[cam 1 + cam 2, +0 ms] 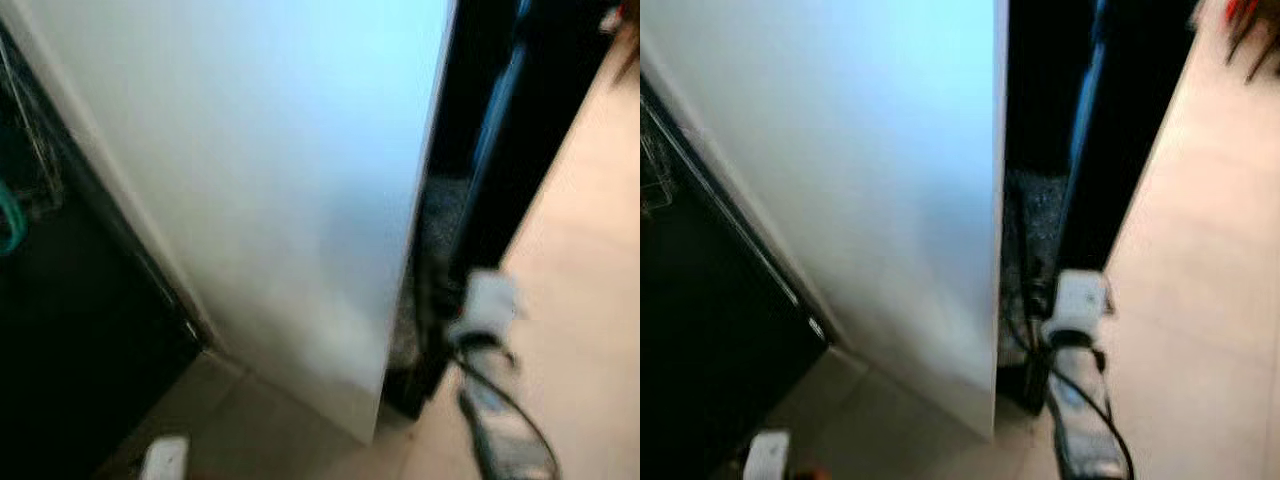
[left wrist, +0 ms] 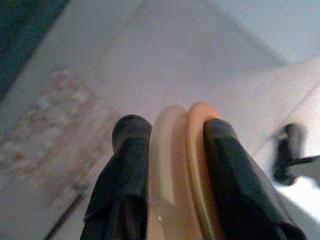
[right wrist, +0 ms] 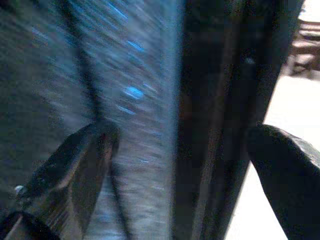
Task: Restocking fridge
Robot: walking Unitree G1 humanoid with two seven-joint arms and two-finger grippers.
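The white fridge door stands open and fills the middle of the blurred head views. My right arm reaches to the dark gap behind the door's free edge. In the right wrist view my right gripper is open wide, its fingers on either side of a dark vertical edge, holding nothing. My left gripper hangs low over the floor, shut on a flat orange-tan object clamped between the two black fingers. I cannot tell what that object is.
Left of the door is a dark space with a wire rack and a teal thing. Pale floor runs along the right. A mottled patch lies on the tiles beneath my left gripper.
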